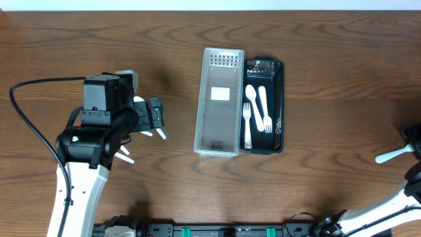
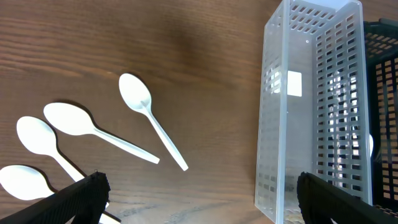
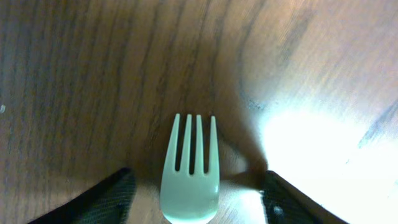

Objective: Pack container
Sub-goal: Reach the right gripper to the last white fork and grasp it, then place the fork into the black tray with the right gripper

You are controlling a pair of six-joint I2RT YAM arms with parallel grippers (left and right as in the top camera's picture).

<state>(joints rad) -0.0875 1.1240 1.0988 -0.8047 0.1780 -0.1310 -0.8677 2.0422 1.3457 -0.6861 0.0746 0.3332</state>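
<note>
A clear perforated container stands mid-table, empty, beside a black basket holding two white forks and a spoon. Several white spoons lie loose on the wood to the left, by my left gripper. In the left wrist view that gripper is open, with nothing between its fingers and the clear container to its right. At the far right edge, my right gripper is over a white fork. In the right wrist view the fork lies between the spread fingers of the gripper, gaps showing on both sides.
The left arm's black body and its cable cover the table's left side. The black basket stands just right of the clear container. Bare wood lies between the containers and the right gripper.
</note>
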